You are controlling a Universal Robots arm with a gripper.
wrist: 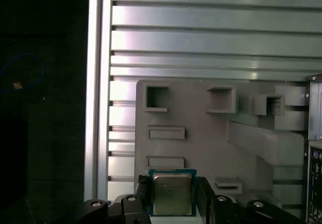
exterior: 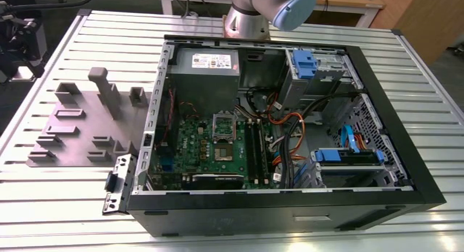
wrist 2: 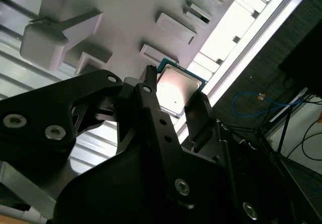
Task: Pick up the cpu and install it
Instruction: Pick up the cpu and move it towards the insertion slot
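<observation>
The cpu (wrist: pixel 171 194), a small square chip with a silver-grey metal top and a green rim, sits between the two black fingers (wrist: pixel 142 196) of my gripper (wrist: pixel 172 195). The fingers press on two opposite edges of it. In the second wrist view the cpu (wrist 2: pixel 177 90) hangs in the gripper (wrist 2: pixel 175 90) above the grey moulded plate (wrist 2: pixel 126 12). In the exterior view the open computer case (exterior: pixel 290 211) lies on the table, with the green circuit board (exterior: pixel 206 154) and its open socket (exterior: pixel 223 127) inside.
The grey-purple plate (exterior: pixel 76 138) with upright blocks lies beside the case on the exterior view's left, on a ribbed aluminium table (exterior: pixel 73 197). The arm's base (exterior: pixel 250 18) stands behind the case. Cables, blue drive brackets (exterior: pixel 348 156) and a power supply (exterior: pixel 206 73) crowd the case.
</observation>
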